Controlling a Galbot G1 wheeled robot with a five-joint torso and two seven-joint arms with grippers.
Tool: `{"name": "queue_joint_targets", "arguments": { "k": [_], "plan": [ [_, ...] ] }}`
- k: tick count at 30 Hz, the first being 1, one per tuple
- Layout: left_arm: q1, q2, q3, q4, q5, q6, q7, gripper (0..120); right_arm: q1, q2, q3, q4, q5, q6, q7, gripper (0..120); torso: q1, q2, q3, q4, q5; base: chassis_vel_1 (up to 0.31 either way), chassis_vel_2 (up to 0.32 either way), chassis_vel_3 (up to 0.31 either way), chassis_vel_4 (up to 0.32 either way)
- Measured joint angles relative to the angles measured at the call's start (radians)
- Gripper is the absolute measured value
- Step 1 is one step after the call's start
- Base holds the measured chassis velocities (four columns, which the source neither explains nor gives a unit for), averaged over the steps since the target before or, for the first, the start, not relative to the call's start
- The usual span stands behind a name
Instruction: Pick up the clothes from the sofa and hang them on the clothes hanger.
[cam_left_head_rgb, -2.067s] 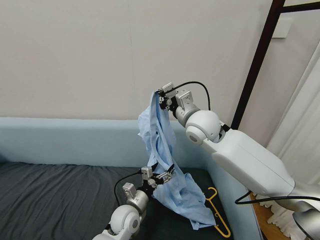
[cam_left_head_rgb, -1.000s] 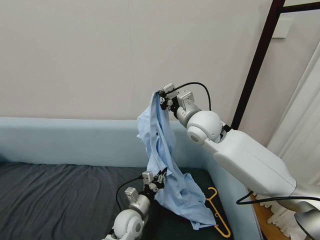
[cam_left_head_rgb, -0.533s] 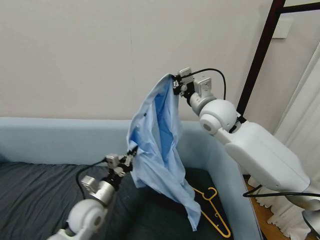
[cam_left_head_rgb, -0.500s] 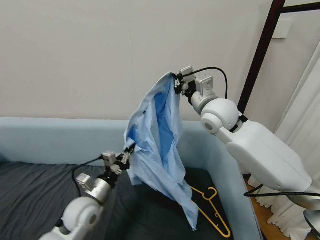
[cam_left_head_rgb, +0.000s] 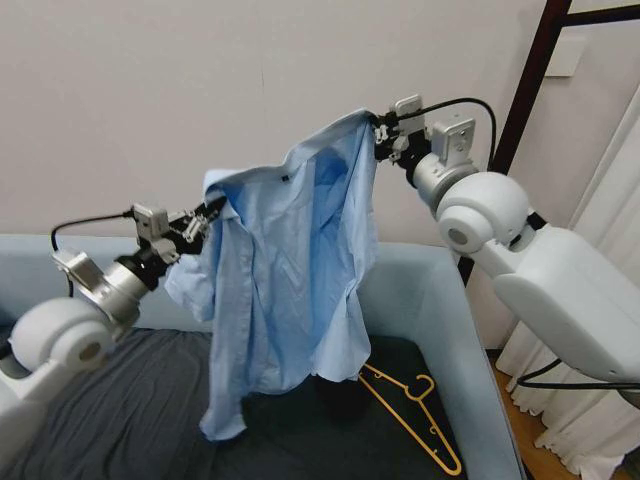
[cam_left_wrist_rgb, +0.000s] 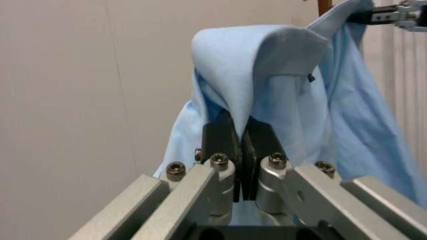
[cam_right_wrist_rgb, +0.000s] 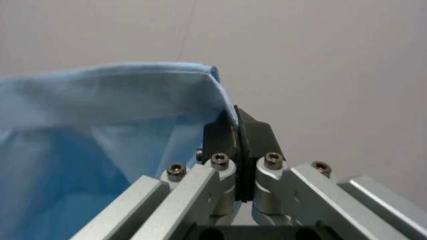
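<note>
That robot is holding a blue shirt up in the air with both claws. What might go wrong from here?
The left gripper and right gripper each pinch just a thin edge of the shirt, so the cloth may slip free and drop. The yellow hanger lies on the sofa below while both grippers are full, so fetching it probably means letting one side go. The shirt's hanging tail might also snag on it.

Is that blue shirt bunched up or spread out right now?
Spread out. The blue shirt hangs open between the left gripper and the right gripper, each shut on one part of its top edge.
</note>
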Motion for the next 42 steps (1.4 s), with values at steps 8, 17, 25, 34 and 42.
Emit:
{"name": "queue_joint_targets", "arguments": {
  "k": [8, 17, 25, 34, 42],
  "plan": [
    [0.068, 0.003, -0.024, 0.001, 0.052, 0.016, 0.004, 0, -0.206, -0.180, -0.037, 0.091, -0.186, 0.013, -0.312, 0, 0.000, 0.000, 0.000, -0.0004, 0.0002, 0.000, 0.000, 0.000, 0.000],
    [0.101, 0.015, -0.042, -0.012, 0.071, 0.040, -0.001, 0, -0.272, -0.218, 0.002, 0.063, -0.470, 0.163, -0.613, 0, 0.000, 0.000, 0.000, 0.0000, 0.0000, 0.000, 0.000, 0.000, 0.000],
    [0.143, 0.001, -0.108, -0.031, 0.066, 0.049, -0.008, 0, -0.255, -0.171, 0.149, -0.004, -0.597, 0.375, -0.704, 0, 0.000, 0.000, 0.000, 0.0000, 0.0000, 0.000, 0.000, 0.000, 0.000],
    [0.215, -0.015, -0.163, -0.056, 0.099, 0.054, -0.003, 0, -0.373, -0.195, 0.173, 0.064, -0.605, 0.336, -0.547, 0, 0.000, 0.000, 0.000, -0.0005, 0.0006, 0.000, 0.000, 0.000, 0.000],
    [0.234, -0.002, -0.238, -0.082, 0.089, 0.091, -0.040, 0, -0.430, -0.197, 0.155, 0.187, -0.464, 0.069, -0.185, 0, 0.000, 0.000, 0.000, -0.0004, 0.0000, 0.000, 0.000, 0.000, 0.000]
  ]
}}
